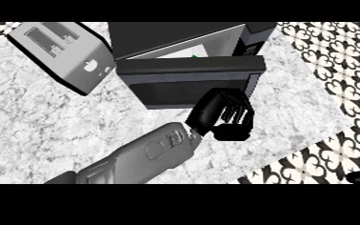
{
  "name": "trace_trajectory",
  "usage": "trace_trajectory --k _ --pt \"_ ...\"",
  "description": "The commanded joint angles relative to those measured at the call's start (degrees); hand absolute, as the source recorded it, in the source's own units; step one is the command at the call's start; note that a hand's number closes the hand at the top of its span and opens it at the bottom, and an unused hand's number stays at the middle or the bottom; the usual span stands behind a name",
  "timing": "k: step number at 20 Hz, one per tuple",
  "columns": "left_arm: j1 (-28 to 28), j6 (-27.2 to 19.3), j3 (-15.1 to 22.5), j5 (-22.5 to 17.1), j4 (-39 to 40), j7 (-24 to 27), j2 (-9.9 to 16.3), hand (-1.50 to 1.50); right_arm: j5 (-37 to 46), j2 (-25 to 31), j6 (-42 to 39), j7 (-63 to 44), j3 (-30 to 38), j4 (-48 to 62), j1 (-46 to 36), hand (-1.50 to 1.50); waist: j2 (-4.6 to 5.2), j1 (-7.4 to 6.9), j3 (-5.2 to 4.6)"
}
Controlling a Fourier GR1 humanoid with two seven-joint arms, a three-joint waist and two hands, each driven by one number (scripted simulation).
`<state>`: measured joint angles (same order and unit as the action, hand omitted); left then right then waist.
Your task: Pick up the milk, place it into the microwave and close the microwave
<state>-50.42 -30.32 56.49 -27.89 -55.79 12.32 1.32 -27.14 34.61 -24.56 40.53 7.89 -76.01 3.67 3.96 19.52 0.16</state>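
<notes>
The milk (184,55) is, I think, the pale shape with a small green mark that shows in the narrow gap above the door (190,78). It is inside the microwave (175,33), but so little of it shows that I cannot be sure. I judge a milk carton to be light, with thin walls that give under pressure and smooth sides that can slip. If I must move it, I would take it on two flat sides near the middle, not at the top.

The door is a stiff dark panel and stands partly swung, not yet shut against the body. It should turn easily if it is pushed near its free edge, far from the hinge.

My left hand (224,115) is just in front of the door's lower right part. Its fingers (239,108) are curled toward the thumb with nothing between them. I cannot tell if they touch the panel.

The toaster (63,57) lies just beside the microwave on the left, so there is little room there. The counter (42,114) in front is open. At the right its edge is near, with the patterned floor (323,52) beyond it. A black bit at the lower right border is probably my right hand (354,176).
</notes>
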Motion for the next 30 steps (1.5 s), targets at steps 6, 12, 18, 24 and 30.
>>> trace_trajectory --k 6,12,18,24,30 --pt "-8.17 -1.49 -2.55 -4.05 3.72 -0.02 -1.26 1.5 -2.78 2.3 -6.15 -0.74 -1.56 -2.46 -3.47 -1.5 0.73 2.94 0.15" --pt "-11.53 -1.81 -2.72 -6.11 6.02 -0.5 -1.23 1.5 -4.35 3.38 -9.1 -4.02 -4.46 -4.74 -5.55 -1.5 1.31 3.9 0.16" --pt "-14.48 -1.97 -3.65 -8.18 8.36 0.02 -1.29 1.5 -3.32 6.35 -12.58 -4.95 -6.75 -9.62 -7.89 1.5 1.4 4.88 0.25" --pt "-16.1 -2.26 -3.54 -10.17 10.15 -0.12 -1.28 1.5 -2.85 8.29 -15.97 -6.53 -10.47 -16.39 -10.1 1.5 1.25 5.99 0.35" --pt "-17.48 -3.35 -3.97 -11.8 11.64 0.2 -1.25 1.5 -3.63 8.93 -16.4 -8.47 -12.41 -20.54 -10.29 1.5 1.33 7.52 0.49"
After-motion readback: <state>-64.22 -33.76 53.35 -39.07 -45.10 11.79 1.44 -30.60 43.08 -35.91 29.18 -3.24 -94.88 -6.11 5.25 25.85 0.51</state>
